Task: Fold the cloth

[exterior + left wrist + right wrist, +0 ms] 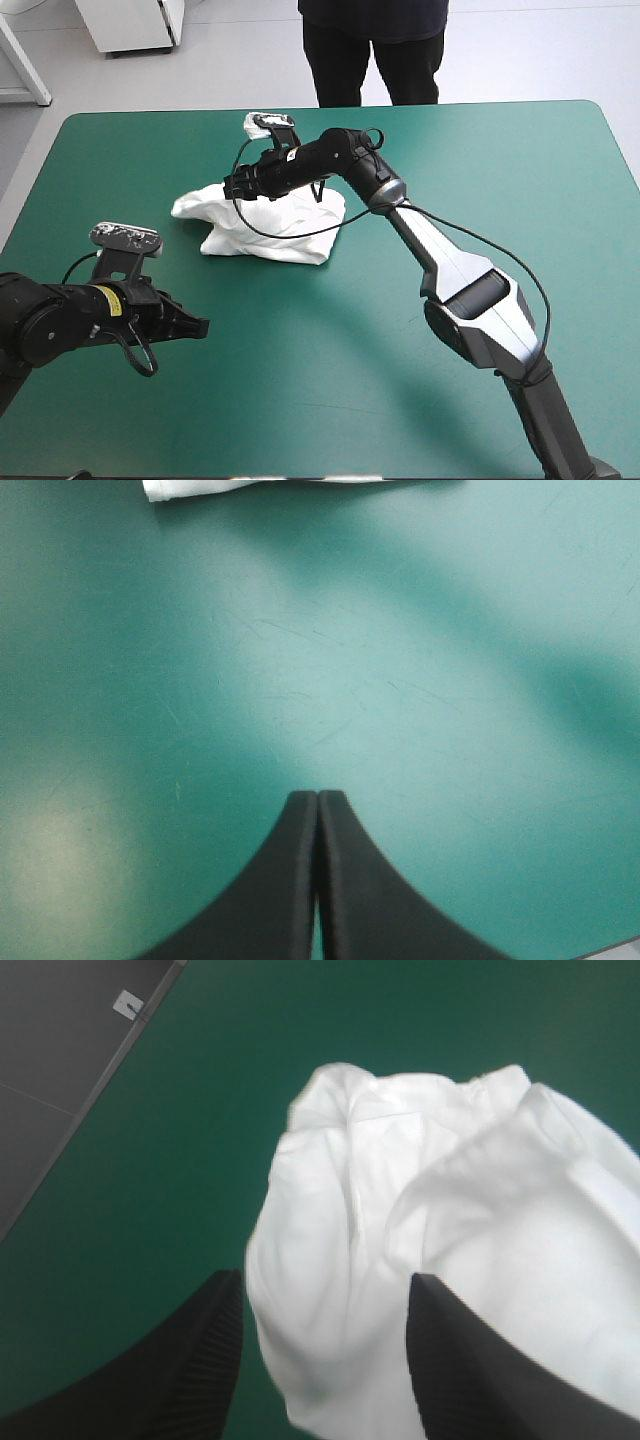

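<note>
My right pincer (325, 1290): released, black fingers wide apart, hovering well above one end of the crumpled white T-shirt (450, 1210). Cloth lies below them, not clamped. Rest of the heap spreads ahead of and beside that pincer, lying on the teal-green desk (480, 150). My left pincer (318, 798): clenched on nothing, fingers meeting in one point, over bare desk. Only an edge of the T-shirt shows well ahead of it, nothing touching. The two pincers are well apart, heap nearer the right one.
</note>
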Controlling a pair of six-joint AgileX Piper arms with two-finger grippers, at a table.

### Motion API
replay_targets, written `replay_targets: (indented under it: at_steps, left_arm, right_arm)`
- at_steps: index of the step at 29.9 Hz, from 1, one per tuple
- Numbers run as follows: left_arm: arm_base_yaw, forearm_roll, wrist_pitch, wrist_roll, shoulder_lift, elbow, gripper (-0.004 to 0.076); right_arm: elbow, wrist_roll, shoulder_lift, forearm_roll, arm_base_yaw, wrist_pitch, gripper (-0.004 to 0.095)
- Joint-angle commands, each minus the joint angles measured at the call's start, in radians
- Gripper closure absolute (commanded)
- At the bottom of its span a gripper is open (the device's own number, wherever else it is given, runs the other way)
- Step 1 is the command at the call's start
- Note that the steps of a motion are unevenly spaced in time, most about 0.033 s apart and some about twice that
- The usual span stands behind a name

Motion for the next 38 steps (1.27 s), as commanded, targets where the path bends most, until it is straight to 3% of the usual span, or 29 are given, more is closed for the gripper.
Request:
replay_targets:
  at_steps: [1, 9, 26, 32, 38]
  left_arm:
    - [0.0, -0.014, 0.022, -0.011, -0.011, -0.022, 0.0746]
    - [0.0, -0.053, 0.016, -0.013, -0.011, -0.022, 0.0746]
    - [0.0, -0.129, 0.016, -0.022, -0.015, -0.022, 0.0746]
    - [0.0, -0.129, 0.016, -0.022, -0.018, -0.022, 0.0746]
    - [0.0, -0.119, -0.014, -0.022, -0.018, -0.022, 0.0746]
  right_arm:
    - [-0.077, 0.036, -0.076, -0.073, -0.001, 0.044, 0.0445]
    - [-0.109, 0.091, -0.078, -0.198, -0.024, 0.29, 0.0445]
    - [-0.094, 0.158, -0.13, -0.201, -0.158, 0.294, 0.0445]
    - [0.219, 0.133, -0.229, -0.253, -0.171, 0.29, 0.0445]
    - [0.369, 0.085, -0.246, -0.197, -0.169, 0.239, 0.0445]
